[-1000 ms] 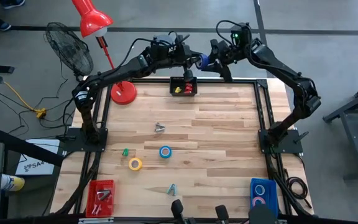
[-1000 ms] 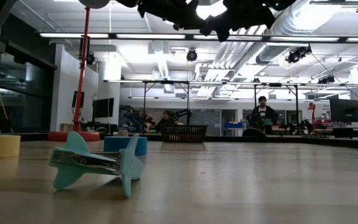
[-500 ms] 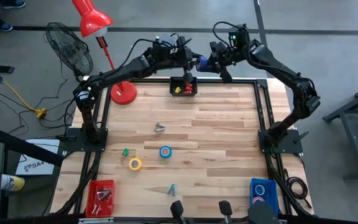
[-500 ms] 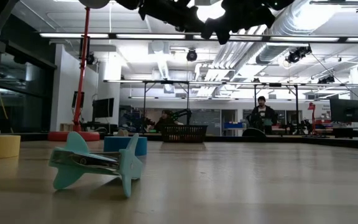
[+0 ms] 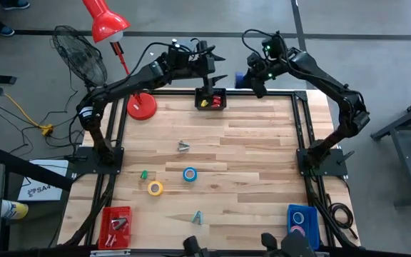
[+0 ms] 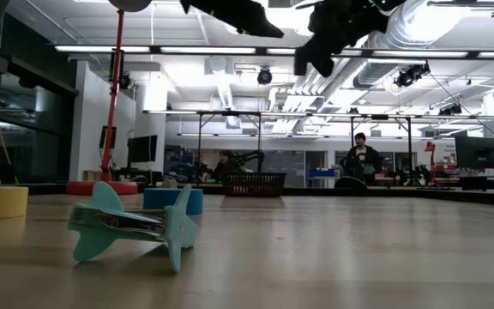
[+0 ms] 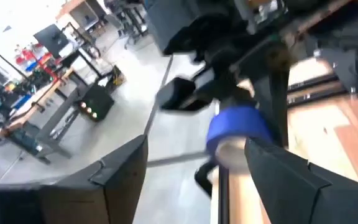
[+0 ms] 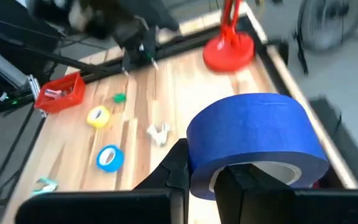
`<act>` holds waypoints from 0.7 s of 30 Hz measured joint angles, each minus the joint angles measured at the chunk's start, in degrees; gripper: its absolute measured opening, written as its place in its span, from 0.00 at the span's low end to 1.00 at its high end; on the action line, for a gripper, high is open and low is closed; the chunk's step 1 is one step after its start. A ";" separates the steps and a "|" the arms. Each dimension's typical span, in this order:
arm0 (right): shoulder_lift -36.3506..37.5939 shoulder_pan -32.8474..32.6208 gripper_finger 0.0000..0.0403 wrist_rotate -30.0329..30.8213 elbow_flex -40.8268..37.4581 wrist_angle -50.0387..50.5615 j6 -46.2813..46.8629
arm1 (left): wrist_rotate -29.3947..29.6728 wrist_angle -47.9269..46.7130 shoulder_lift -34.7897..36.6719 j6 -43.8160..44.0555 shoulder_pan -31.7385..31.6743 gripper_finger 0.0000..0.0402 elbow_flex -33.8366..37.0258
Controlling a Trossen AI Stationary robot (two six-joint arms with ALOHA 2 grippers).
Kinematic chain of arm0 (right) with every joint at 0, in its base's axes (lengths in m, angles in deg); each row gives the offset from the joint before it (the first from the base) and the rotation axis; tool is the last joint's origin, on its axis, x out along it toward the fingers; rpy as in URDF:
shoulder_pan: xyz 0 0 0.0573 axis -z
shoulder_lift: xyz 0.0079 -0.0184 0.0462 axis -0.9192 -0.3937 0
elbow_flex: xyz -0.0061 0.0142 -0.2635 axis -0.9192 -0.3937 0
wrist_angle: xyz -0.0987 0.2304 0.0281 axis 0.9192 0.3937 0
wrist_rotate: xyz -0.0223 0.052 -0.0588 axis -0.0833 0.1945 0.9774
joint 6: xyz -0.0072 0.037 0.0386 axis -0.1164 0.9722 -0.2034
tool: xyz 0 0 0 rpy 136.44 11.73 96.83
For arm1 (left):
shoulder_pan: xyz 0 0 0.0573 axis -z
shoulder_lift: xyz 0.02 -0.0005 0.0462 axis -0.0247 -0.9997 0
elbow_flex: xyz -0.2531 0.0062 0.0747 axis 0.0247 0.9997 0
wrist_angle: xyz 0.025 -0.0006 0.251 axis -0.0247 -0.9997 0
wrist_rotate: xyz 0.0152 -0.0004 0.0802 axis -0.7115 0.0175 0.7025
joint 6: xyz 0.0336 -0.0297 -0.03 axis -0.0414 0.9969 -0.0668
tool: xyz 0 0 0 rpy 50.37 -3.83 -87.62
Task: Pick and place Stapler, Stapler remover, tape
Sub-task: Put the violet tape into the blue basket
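Since a second ago my two grippers, which met over the far edge with the big blue tape roll [image 8: 257, 140] between them, have drawn apart: my left gripper [image 5: 216, 71] has let go, and its fingers [image 7: 123, 171] now stand spread wide with nothing in them. My right gripper [image 5: 252, 75] alone has the roll, fingers pinched through its open centre and against its wall, high above the far edge of the wooden table [image 5: 262, 164], just right of the small black basket [image 5: 210, 98]. From my left wrist the roll [image 7: 238, 127] shows clamped in the other arm's fingers, apart from mine. Lower down on the boards, a smaller blue tape ring [image 5: 190, 173] lies flat near the middle, with a yellow tape ring [image 5: 155, 188] just to its near left and a small green piece [image 5: 144, 174] left of that. One pale stapler remover [image 5: 183, 146] sits farther off toward the centre, and a teal one [image 5: 198, 217] lies close to the near edge; the low view shows it [image 6: 131, 225] tipped on its side. A red bin [image 5: 115, 224] stands at the near left corner, and a blue bin [image 5: 300, 220] with tape rings inside at the near right. A red lamp [image 5: 140, 106] has its base on the far left corner, and a fan [image 5: 78, 53] stands beyond it off the table.
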 joint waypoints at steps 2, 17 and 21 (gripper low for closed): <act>0.64 0.04 0.08 0.63 0.00 4.86 0.44 | 1.08 -3.54 1.53 -0.15 0.00 0.67 -0.01; 6.55 -13.76 0.08 18.02 -0.09 46.17 6.96 | 2.30 -28.38 9.24 -3.15 -0.02 0.63 -0.03; 9.52 -21.24 0.08 20.83 -2.67 46.68 20.46 | 2.28 -35.28 9.26 -3.54 -0.02 0.63 -0.03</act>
